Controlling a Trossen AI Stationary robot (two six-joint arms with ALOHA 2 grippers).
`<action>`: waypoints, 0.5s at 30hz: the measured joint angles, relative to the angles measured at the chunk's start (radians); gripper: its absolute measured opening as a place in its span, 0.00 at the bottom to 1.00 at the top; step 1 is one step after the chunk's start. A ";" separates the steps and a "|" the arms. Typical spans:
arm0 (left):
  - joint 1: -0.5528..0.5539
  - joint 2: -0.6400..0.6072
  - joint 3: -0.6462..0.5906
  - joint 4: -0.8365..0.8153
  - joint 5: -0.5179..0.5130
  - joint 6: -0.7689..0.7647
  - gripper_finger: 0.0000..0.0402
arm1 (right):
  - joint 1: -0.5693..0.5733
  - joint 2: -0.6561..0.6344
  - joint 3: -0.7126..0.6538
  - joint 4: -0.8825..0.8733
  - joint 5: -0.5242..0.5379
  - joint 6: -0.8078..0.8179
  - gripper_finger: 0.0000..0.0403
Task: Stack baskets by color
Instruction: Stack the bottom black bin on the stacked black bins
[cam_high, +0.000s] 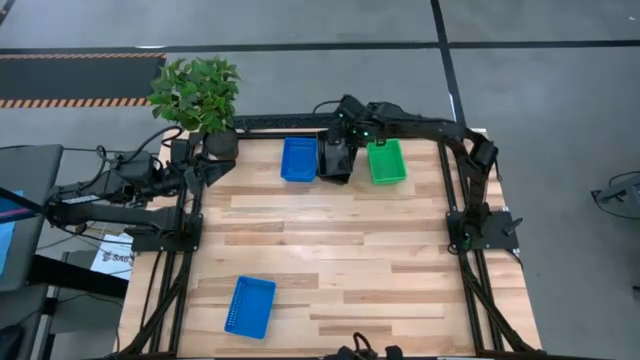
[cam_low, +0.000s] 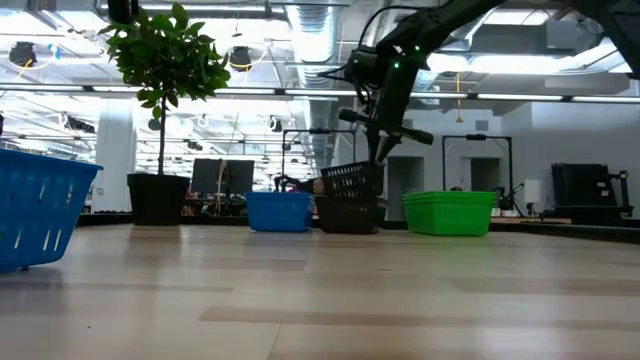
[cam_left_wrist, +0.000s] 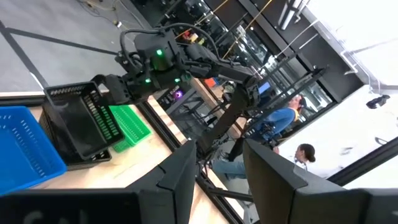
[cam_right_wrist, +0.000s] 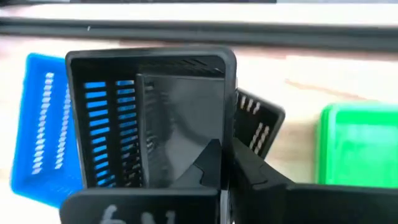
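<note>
Right gripper (cam_high: 338, 152) pinches one wall of a black basket (cam_high: 333, 162), upper centre of the high view. Basket hangs tilted over the black stack (cam_low: 348, 214), which sits between the blue stack (cam_high: 298, 159) and the green stack (cam_high: 386, 162). Long axis runs top to bottom of frame. Judgement: drop is straight down. Left gripper (cam_left_wrist: 214, 163) waits at upper left, fingers apart, empty. Lone blue basket (cam_high: 249, 306) lies lower left.

Apart from large letters beginning "SA" on a white sheet at the left of the high view, we found no text, label, brand or number that could be read in any of the views. White marks showed on the right wrist's dark housing (cam_right_wrist: 134, 214), but they were cut off and we could not make them out.
</note>
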 joint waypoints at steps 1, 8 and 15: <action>0.000 0.000 0.000 0.000 -0.001 0.000 0.30 | 0.003 -0.004 0.000 -0.007 -0.007 0.008 0.06; 0.000 0.000 0.000 0.000 -0.011 -0.005 0.30 | 0.038 -0.006 0.001 -0.032 0.026 0.138 0.08; 0.000 0.000 0.000 0.000 -0.008 -0.008 0.30 | 0.040 -0.016 0.001 -0.031 0.038 0.221 0.04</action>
